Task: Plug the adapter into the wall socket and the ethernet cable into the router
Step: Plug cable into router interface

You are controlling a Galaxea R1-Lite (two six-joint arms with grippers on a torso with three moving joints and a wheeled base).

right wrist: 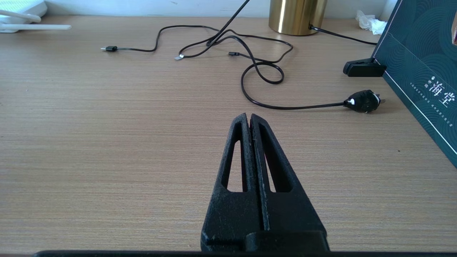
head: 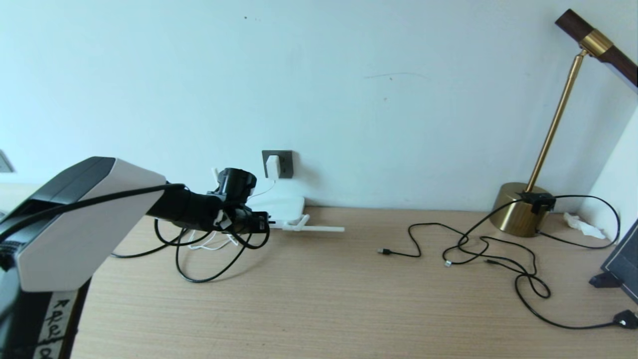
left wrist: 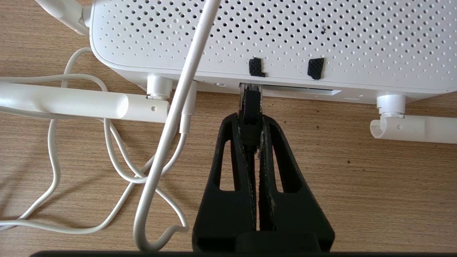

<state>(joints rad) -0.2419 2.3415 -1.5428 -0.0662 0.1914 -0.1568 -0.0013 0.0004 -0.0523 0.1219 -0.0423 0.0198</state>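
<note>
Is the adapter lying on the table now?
No, the adapter sits plugged in the wall socket, above the table.

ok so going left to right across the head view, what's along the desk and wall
left gripper with jaws shut on the thick black ethernet cable → small white cube adapter in the dark-grey wall socket → thin black usb cable end → brass lamp base
</note>
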